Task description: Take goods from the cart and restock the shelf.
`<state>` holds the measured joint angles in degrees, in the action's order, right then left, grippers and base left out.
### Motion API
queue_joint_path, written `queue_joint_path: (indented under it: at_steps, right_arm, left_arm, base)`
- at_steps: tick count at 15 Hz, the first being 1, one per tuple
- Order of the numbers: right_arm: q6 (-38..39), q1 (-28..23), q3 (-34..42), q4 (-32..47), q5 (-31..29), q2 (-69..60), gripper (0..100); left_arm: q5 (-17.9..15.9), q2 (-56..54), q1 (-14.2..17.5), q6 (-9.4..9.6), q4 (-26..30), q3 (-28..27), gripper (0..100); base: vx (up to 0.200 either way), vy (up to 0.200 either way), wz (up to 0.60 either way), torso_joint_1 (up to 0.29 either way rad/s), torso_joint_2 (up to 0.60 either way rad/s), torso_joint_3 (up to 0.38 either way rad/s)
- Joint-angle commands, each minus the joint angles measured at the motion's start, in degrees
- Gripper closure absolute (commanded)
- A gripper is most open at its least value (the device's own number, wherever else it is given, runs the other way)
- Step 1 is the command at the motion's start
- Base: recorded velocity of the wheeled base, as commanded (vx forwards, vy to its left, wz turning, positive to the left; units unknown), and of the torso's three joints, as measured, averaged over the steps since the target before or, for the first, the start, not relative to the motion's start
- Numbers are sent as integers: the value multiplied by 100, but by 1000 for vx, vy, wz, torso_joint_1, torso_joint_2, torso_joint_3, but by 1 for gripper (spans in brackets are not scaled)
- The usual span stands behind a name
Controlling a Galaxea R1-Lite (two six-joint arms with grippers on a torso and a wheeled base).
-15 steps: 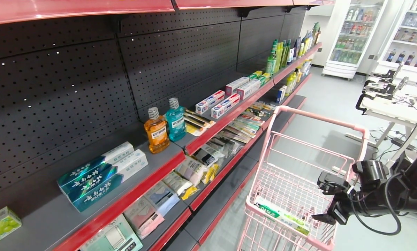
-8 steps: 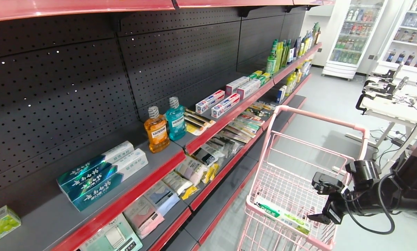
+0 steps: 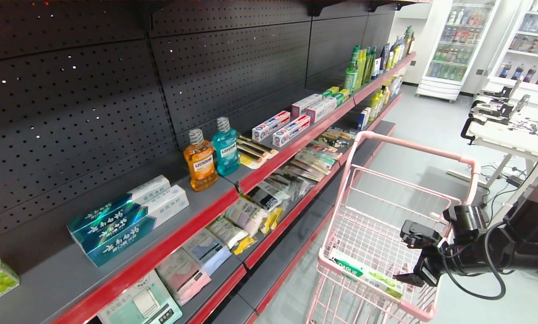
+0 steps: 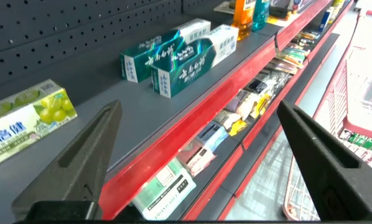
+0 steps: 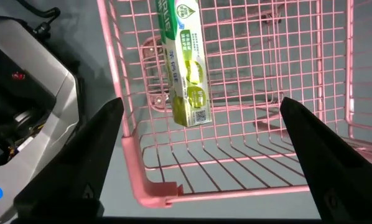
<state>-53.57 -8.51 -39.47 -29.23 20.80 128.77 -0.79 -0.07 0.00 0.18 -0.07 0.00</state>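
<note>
Easing my right gripper [image 3: 410,258] a touch nearer the cart [image 3: 413,150], jaws spread and empty, I'm lining up on the green box [image 3: 368,276] lying in its basket, pick not yet made.

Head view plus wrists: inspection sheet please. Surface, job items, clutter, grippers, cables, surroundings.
Surface: grey shelf, red front edge, partly stocked.
Job's things: pink cart holds one green toothpaste box on its basket floor.
Clutter: nothing seen; shelf stock includes mouthwash bottles and teal boxes.
Grippers: left gripper fingers open, empty, facing the shelf; right gripper fingers open, empty, over the cart, pointed at the box.
Cables: black cable looped along the right arm; more under the white table.
Surroundings: drink fridges behind.
</note>
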Motion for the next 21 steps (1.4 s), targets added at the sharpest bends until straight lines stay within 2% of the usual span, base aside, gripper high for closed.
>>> queue_joint_path:
  at_steps: [1,12,17,21]
  right_arm:
    - [-5,16,-25,-3,3,17,0]
    - [-5,16,-69,-3,3,17,0]
    - [-31,34,-342,5,21,166,0]
    - [-172,7,-535,14,320,395,0]
  left_arm:
    - [0,7,0,-1,-1,0,0]
    - [0,7,0,-1,-1,0,0]
    - [0,7,0,-1,-1,0,0]
    - [0,7,0,-1,-1,0,0]
  base:
    - [0,0,0,-154,325,178]
    - [0,0,0,-156,337,183]
    - [0,0,0,-165,361,202]
    - [0,0,0,-38,90,54]
